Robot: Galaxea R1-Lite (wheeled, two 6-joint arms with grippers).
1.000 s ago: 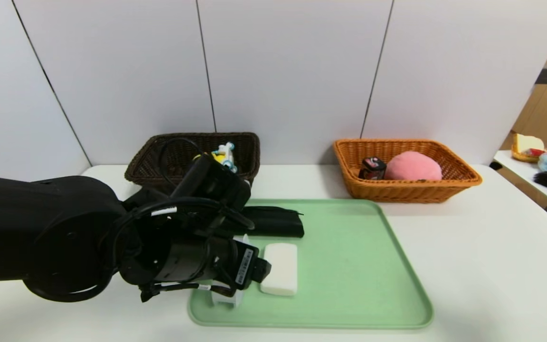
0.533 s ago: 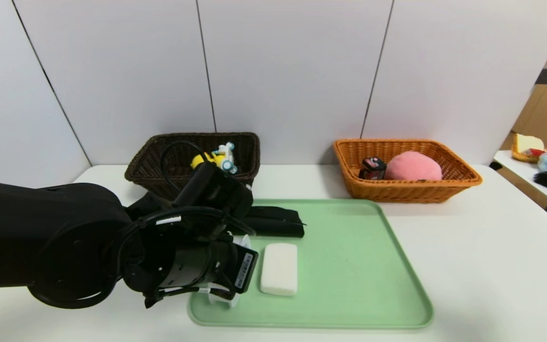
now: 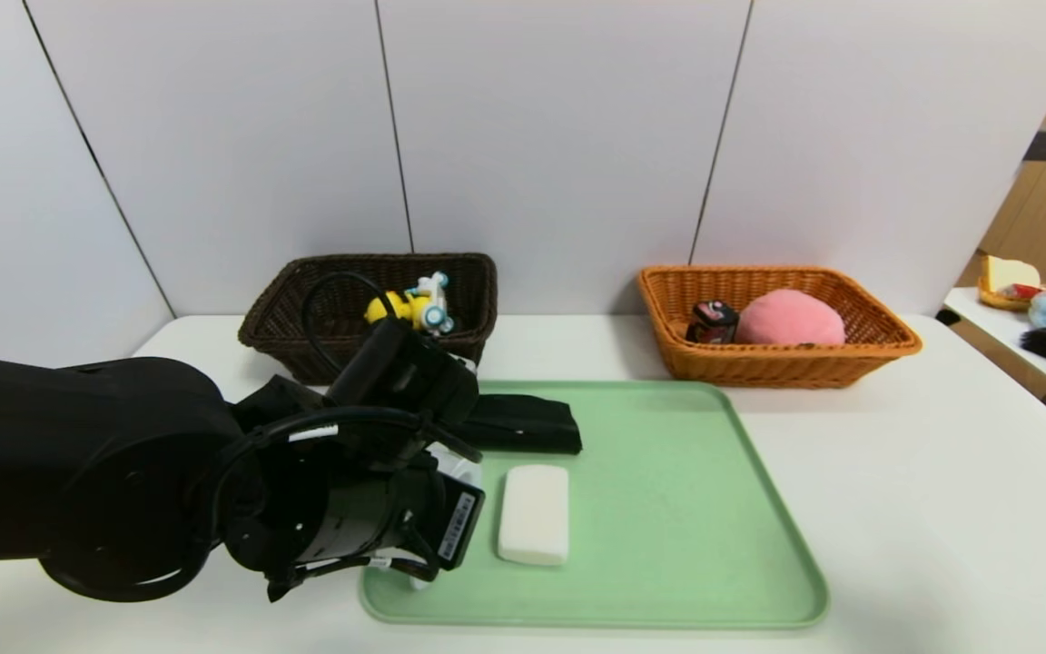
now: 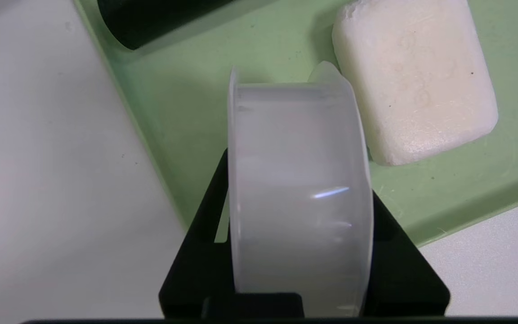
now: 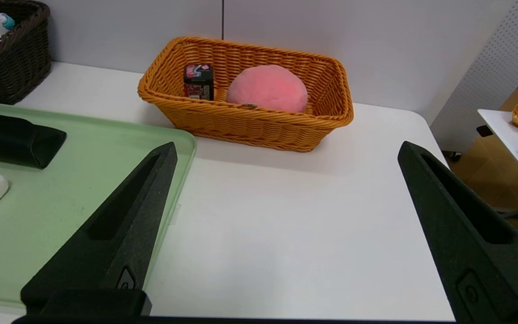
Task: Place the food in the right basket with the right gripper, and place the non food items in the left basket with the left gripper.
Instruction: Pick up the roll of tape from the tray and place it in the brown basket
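The white table (image 3: 895, 509) carried one pale green plastic tray (image 3: 668, 509) at the centre, with two woven wicker baskets beyond it: the dark brown rectangular one (image 3: 305, 309) at eleven o'clock and the orange-tan flared one (image 3: 786, 363) at one o'clock. The orange-tan basket held both food pieces, one big pink plush peach (image 3: 791, 318) and one small black canister with a red-pink label (image 3: 714, 321), so that half of the sorting looked finished. One yellow duck toy on a white-blue scooter (image 3: 409, 304) lay in the dark basket.

The left gripper (image 4: 301, 252), over the tray's eight o'clock corner, pinched the one white round translucent container (image 4: 297, 198) between its black fingers, presumably to carry it to the dark basket. Two non-food items lay on the tray: one black folded pouch (image 3: 523, 422) and, nearer, one white soap-like bar (image 3: 534, 514).

The right gripper (image 5: 277, 252) hung spread wide and empty above the table at about four o'clock from the tray, apparently idle.
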